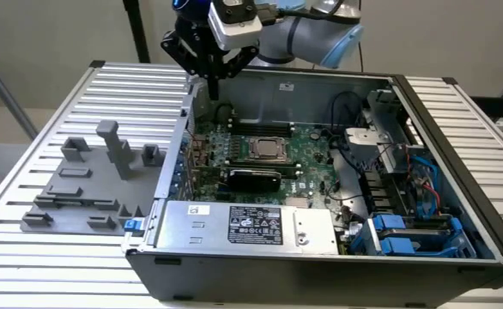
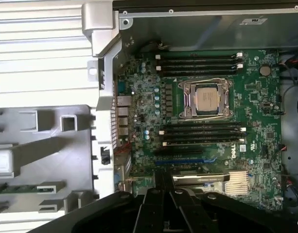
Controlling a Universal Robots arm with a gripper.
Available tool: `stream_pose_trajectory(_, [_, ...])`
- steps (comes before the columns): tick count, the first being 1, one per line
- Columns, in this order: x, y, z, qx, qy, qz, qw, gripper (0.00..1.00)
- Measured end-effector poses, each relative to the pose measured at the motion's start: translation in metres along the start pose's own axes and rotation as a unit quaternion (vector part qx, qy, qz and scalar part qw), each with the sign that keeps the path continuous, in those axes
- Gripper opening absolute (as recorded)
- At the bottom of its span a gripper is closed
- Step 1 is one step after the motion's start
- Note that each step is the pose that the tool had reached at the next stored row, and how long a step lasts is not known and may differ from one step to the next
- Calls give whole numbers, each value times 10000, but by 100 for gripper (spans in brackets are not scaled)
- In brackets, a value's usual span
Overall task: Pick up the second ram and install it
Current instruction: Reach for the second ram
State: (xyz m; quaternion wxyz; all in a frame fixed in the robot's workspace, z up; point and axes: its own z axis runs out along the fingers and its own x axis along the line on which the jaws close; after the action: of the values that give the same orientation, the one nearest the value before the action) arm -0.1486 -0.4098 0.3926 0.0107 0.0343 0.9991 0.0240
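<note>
A: Where is the memory stick [image 2: 22,188]?

B: In the grey holder [image 1: 92,193], a slim green strip lying in a slot between the holder's blocks. The holder sits on the slatted worktop [image 1: 28,270], just beside the open computer case [image 1: 260,277], on the exterior view's left.

A: And the arm [image 1: 320,32]?

B: High over the case's far corner on the holder's side. Its jaws point straight down and are drawn together (in the exterior view they read as one thin dark tip). They hang in the air, well apart from the stick.

A: What lies below them?

B: The edge of the green motherboard [image 1: 316,154] along the case wall. Further in sits the processor [image 2: 207,99] in its metal frame, with a bank of long black memory slots [image 2: 200,63] between it and the far wall, and a second bank [image 2: 202,134] on its near side. A black card [image 1: 253,178] runs across the board just beyond that second bank.

A: Is any slot filled?

B: Too dark to tell. Nearest the exterior camera, a silver power supply [image 1: 243,225] fills the case's front corner.
</note>
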Motion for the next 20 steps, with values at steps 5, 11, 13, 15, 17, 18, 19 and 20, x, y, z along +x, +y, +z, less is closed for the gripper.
stream_pose_trajectory(5, [213, -91, -9, 0, -5, 0, 10000, 0])
stream_pose_trajectory(11, [480, -211, -19, -2, -19, -1, 10000, 0])
stream_pose_trajectory(13, [567, -250, -22, -2, -22, -2, 10000, 0])
stream_pose_trajectory(15, [655, -287, -24, -1, -22, -1, 10000, 0])
stream_pose_trajectory(17, [744, -323, -23, -2, -23, -1, 10000, 0])
stream_pose_trajectory(18, [788, -339, -22, -2, -22, -1, 10000, 0])
stream_pose_trajectory(19, [832, -354, -20, -2, -22, -1, 10000, 0])
stream_pose_trajectory(20, [877, -367, -16, -2, -23, -1, 10000, 0])
